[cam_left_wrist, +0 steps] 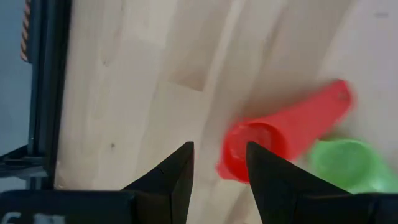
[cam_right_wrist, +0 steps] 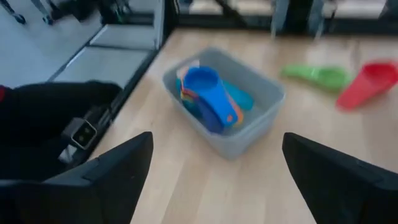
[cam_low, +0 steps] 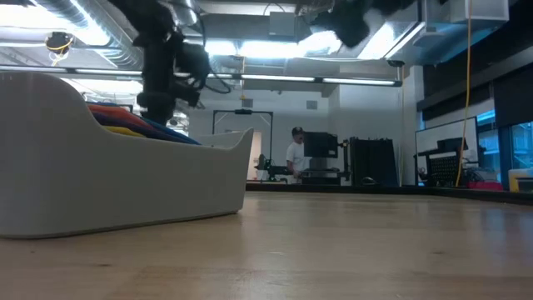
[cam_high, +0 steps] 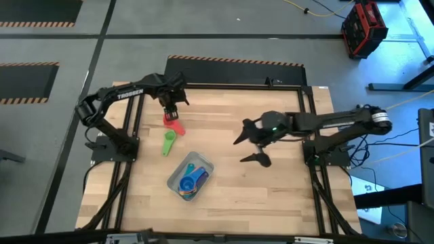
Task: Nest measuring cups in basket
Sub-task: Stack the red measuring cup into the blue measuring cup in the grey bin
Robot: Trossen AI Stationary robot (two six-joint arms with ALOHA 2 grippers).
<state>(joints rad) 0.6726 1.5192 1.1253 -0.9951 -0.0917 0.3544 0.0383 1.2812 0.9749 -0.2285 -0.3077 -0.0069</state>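
The red cup [cam_high: 174,123] [cam_left_wrist: 283,134] lies on the wood near the table's far left, its handle pointing to the near right, past the green cup [cam_high: 168,142] [cam_left_wrist: 345,163] beside it. My left gripper [cam_high: 171,110] [cam_left_wrist: 219,167] hangs open over the red cup's bowl end, pointing down; one finger stands in front of the bowl's rim. The pale basket [cam_high: 190,176] [cam_right_wrist: 249,118] holds the blue cup [cam_right_wrist: 205,87] on top of several nested cups. My right gripper [cam_high: 249,148] [cam_right_wrist: 217,180] is wide open above the table's middle, right of the basket.
A black frame runs along the table's edges [cam_high: 129,129]. Bare wood [cam_high: 285,196] lies near and right of the basket. In the low view the basket's wall [cam_low: 125,183] fills the left foreground, and a person [cam_low: 294,154] stands far back in the room.
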